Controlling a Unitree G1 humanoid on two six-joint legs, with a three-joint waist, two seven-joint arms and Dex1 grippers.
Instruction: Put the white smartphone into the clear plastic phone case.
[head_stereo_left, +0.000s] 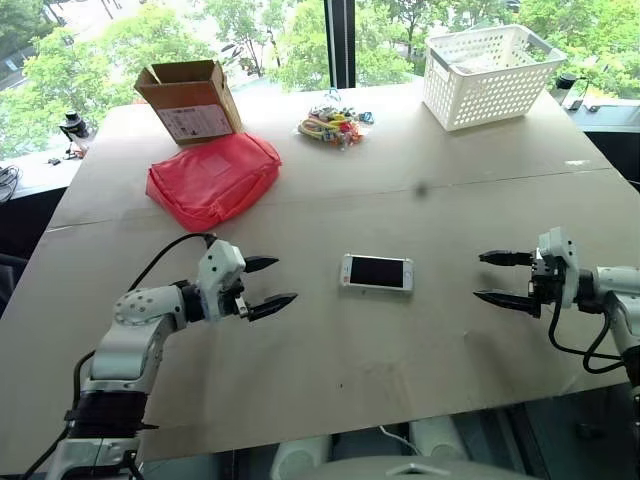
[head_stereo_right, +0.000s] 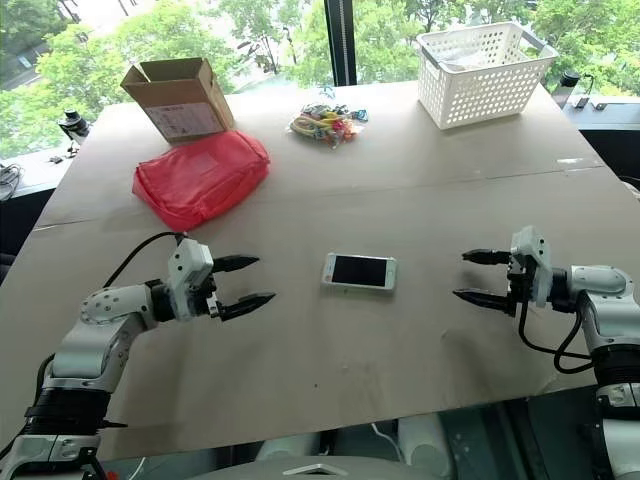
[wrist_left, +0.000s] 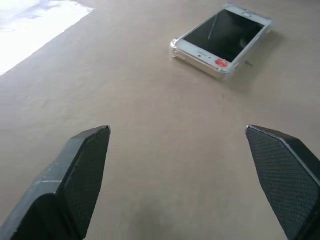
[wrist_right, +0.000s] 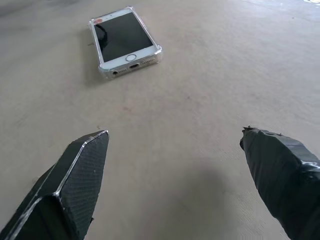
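White smartphone (head_stereo_left: 376, 272) sits in clear plastic phone case (wrist_left: 176, 46), mid-table (head_stereo_left: 330, 390). Left gripper (head_stereo_left: 267, 283) & right gripper (head_stereo_left: 497, 277) flank it, both wide, empty.

Brown table (head_stereo_left: 330, 360) carries: white smartphone (head_stereo_left: 376, 272) seated in clear plastic phone case (wrist_right: 159, 50), centre. Far left: red pouch (head_stereo_left: 212, 178), open cardboard box (head_stereo_left: 190, 100). Far centre: colourful bundle (head_stereo_left: 335, 125); far right: white basket (head_stereo_left: 490, 75).

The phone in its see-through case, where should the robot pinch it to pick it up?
Probably across the two long edges of the white smartphone, coming from above. It lies flat and thin on the table, screen up, inside the clear plastic phone case.
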